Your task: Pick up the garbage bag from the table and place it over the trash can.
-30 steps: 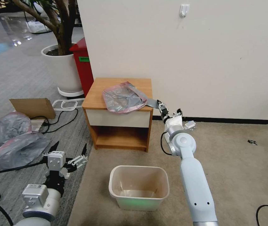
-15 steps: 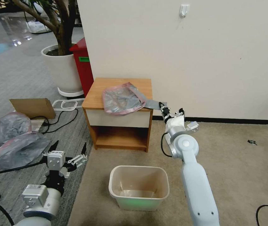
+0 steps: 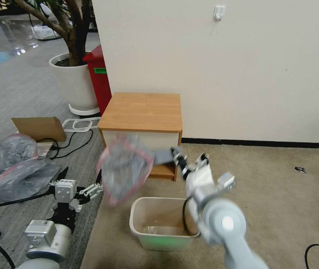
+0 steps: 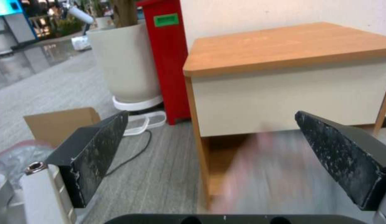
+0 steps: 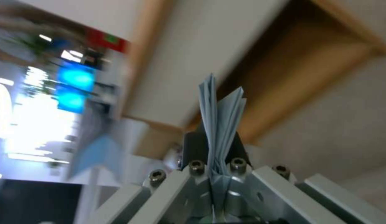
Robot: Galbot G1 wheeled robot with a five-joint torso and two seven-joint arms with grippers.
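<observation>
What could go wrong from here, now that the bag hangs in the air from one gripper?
1. The right gripper pinches only a thin folded corner of the garbage bag, so the limp plastic may slip out.
2. The bag hangs flat and closed, beside the trash can rather than above it; its mouth may never spread over the rim.
3. The open left gripper waits close by, and the swinging bag may catch on its fingers.

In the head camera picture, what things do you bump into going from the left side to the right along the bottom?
Left gripper → garbage bag → trash can → right gripper, shut on the bag's end.
</observation>
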